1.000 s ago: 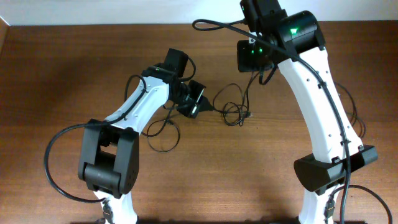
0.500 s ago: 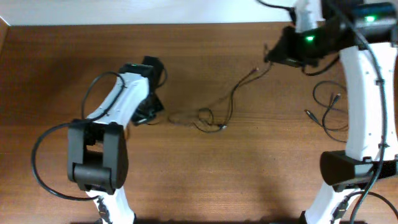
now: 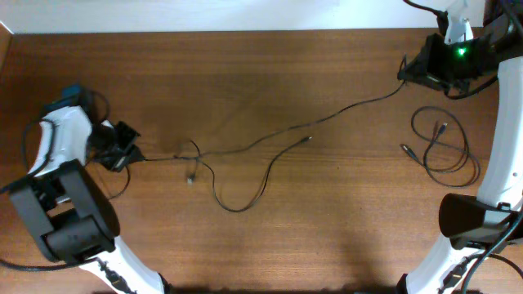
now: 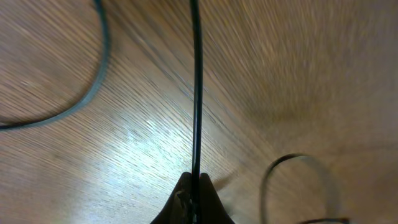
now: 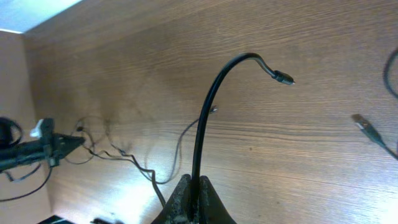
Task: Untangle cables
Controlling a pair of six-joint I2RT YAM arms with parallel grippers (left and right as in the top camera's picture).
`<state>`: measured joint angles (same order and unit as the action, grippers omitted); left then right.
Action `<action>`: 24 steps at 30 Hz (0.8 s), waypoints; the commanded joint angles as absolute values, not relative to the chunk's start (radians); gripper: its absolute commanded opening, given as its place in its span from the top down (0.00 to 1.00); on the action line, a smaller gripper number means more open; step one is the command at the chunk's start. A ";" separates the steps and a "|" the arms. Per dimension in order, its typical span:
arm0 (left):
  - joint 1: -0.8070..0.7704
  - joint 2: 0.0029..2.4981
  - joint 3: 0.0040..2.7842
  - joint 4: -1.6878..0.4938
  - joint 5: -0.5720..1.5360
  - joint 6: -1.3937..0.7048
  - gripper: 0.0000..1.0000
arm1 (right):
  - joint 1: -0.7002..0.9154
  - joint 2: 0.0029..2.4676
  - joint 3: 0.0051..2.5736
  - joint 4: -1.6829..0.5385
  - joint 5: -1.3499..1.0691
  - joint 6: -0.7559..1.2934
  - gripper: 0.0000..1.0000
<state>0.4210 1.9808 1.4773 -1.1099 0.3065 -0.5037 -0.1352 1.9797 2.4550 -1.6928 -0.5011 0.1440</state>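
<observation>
Thin black cables lie across the wooden table. One cable (image 3: pixel 270 137) runs nearly taut from my left gripper (image 3: pixel 129 155) at the far left to my right gripper (image 3: pixel 406 75) at the far right. A small knot (image 3: pixel 194 155) with a dangling plug sits near the left end. A second cable (image 3: pixel 245 200) loops loosely below it, ending in a plug (image 3: pixel 307 140). In the left wrist view my gripper (image 4: pixel 196 182) is shut on the cable (image 4: pixel 196 87). In the right wrist view my gripper (image 5: pixel 194 182) is shut on a cable (image 5: pixel 205 118) whose plug end (image 5: pixel 283 78) arcs free above.
A separate loose cable coil (image 3: pixel 445 151) with two plugs lies at the right by the right arm's white link (image 3: pixel 502 139). The left arm's base (image 3: pixel 69 220) stands at the lower left. The table's back edge (image 3: pixel 245 33) meets a pale wall.
Both arms have swung apart, the left to the far left and the right to the far right. The bunched cables between them have been drawn out into a long line.
</observation>
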 commanded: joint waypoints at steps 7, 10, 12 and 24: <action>0.498 1.995 1.472 -1.108 0.378 -0.473 1.00 | -0.136 1.953 2.419 -1.699 -0.433 0.131 0.96; 0.470 1.995 1.472 -1.107 0.370 -0.472 1.00 | -0.128 1.953 2.350 -1.692 -0.433 0.131 0.96; 0.451 1.996 1.472 -1.106 0.370 -0.473 1.00 | -0.110 1.953 2.295 -1.671 -0.433 0.131 0.96; 0.369 1.996 1.472 -1.091 0.336 -0.472 1.00 | 0.072 1.953 1.886 -1.396 -0.432 0.131 0.96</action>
